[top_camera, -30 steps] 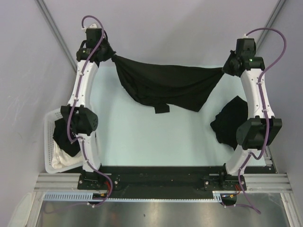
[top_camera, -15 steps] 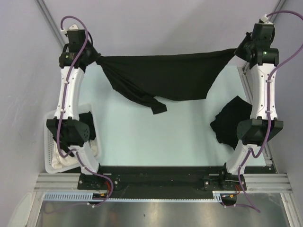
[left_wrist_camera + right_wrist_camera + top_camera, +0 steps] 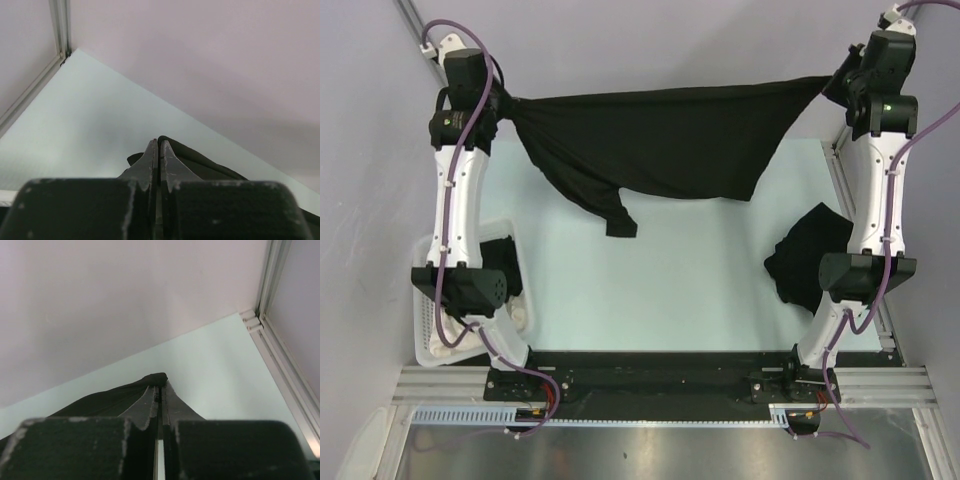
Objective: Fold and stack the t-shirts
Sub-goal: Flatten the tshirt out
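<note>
Seen from above, the held t-shirt [image 3: 660,140] hangs in the air over the far half of the surface [image 3: 650,300]. It is stretched between the two arms, with its long axis running from left to right. The left jaws are closed tight on its bunched left end, and the right jaws are closed tight on its right corner, so each arm has its own end and neither is nearer. The top edge is almost straight, the lower edge sags, and one sleeve [image 3: 620,222] dangles lowest, left of the middle. The surface in front of the shirt is open, and I judge there is room to lay it down flat toward the arms. A second t-shirt [image 3: 800,255] lies as a dark heap beside the right arm, and the basket [image 3: 421,310] stands at the near left, well apart. In the left wrist view the jaws are pressed together, and black cloth comes out around their tips and runs to the right. In the right wrist view the jaws are also shut on the cloth, which leaves to the left. The frame rail [image 3: 270,325] is near on the right side, so I judge there is little room to pull further outward.
</note>
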Motion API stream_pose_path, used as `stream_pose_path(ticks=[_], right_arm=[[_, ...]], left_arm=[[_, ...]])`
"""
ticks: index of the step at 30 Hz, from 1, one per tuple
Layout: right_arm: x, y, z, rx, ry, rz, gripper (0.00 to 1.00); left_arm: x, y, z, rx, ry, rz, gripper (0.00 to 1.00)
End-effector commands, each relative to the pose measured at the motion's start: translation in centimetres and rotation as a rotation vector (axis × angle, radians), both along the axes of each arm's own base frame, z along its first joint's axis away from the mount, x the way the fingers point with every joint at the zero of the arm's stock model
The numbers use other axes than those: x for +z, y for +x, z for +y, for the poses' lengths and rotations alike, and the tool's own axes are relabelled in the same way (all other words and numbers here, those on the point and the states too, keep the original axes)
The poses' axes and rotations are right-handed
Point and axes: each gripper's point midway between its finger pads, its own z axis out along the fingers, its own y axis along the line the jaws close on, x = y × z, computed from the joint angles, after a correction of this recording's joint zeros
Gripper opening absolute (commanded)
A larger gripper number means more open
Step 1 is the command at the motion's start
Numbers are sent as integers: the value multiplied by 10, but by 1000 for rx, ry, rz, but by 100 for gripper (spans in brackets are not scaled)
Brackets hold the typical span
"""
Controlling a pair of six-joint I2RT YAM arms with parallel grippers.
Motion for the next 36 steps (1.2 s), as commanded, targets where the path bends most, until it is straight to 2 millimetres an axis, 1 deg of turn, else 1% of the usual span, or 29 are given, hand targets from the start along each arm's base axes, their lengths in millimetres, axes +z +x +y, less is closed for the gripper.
stream_pose_path(ticks=[1, 2, 6, 8, 9, 10, 11, 12, 13, 14, 15, 16, 18, 19, 20, 21, 22, 23, 24, 25, 27, 28, 30, 31, 32, 33, 34, 35, 36], right_arm=[[68, 0, -21, -70, -58, -215, 0], [80, 0, -19, -61, -59, -255, 0], [91, 6, -16, -46, -50, -306, 0], [91, 14, -15, -39, -46, -322, 0], [91, 18, -15, -37, -42, -327, 0], [89, 22, -15, -33, -37, -331, 0], [90, 29, -14, -28, -29, -350, 0], [90, 32, -13, -26, -13, -364, 0], [96, 37, -12, -23, -4, -401, 0], [101, 39, -11, -16, 0, -426, 0], [89, 47, -8, -12, 13, -418, 0], [104, 49, -7, -8, 10, -486, 0], [106, 53, -5, -12, 8, -520, 0], [112, 55, -5, -13, 5, -546, 0], [113, 58, -4, -13, 7, -556, 0], [105, 68, -5, -11, 5, -545, 0], [114, 66, -5, -12, 7, -571, 0], [113, 69, -6, -12, 6, -573, 0], [106, 77, -6, -11, 10, -566, 0], [107, 79, -5, -6, 13, -575, 0], [104, 84, -4, 5, 35, -582, 0], [102, 87, -1, 24, 36, -589, 0], [104, 88, 3, 47, 46, -597, 0], [110, 84, 5, 57, 45, -608, 0], [113, 81, 12, 90, 42, -609, 0], [118, 76, 13, 98, 34, -612, 0], [115, 72, 15, 102, 37, -587, 0], [128, 56, 15, 96, 34, -595, 0], [117, 54, 14, 88, 37, -550, 0]], left_arm=[[83, -24, 22, 96, 10, -245, 0], [84, -21, 21, 92, -5, -258, 0], [89, -5, 14, 72, -49, -309, 0], [83, 10, 10, 58, -84, -313, 0], [90, 16, 3, 25, -105, -343, 0], [79, 32, 0, 15, -124, -330, 0], [92, 37, -5, -2, -155, -376, 0], [92, 44, -12, -40, -176, -387, 0], [83, 59, -16, -58, -192, -383, 0], [94, 66, -22, -81, -229, -438, 0], [96, 71, -29, -122, -251, -457, 0], [89, 83, -33, -134, -280, -460, 0], [101, 90, -37, -156, -307, -519, 0], [95, 98, -38, -160, -325, -520, 0], [100, 101, -39, -165, -332, -548, 0], [101, 104, -39, -166, -338, -559, 0], [96, 109, -38, -159, -351, -564, 0], [100, 112, -22, -134, -352, -590, 0], [98, 115, -20, -129, -363, -597, 0], [93, 121, -21, -129, -389, -597, 0], [96, 125, -19, -133, -414, -623, 0], [89, 131, -18, -132, -434, -619, 0], [94, 132, -23, -168, -440, -631, 0], [97, 130, -23, -176, -425, -636, 0], [99, 127, -30, -217, -412, -627, 0], [110, 116, -32, -235, -392, -634, 0], [113, 109, -34, -251, -344, -621, 0], [94, 107, -34, -245, -329, -546, 0], [110, 84, -36, -257, -303, -549, 0]])
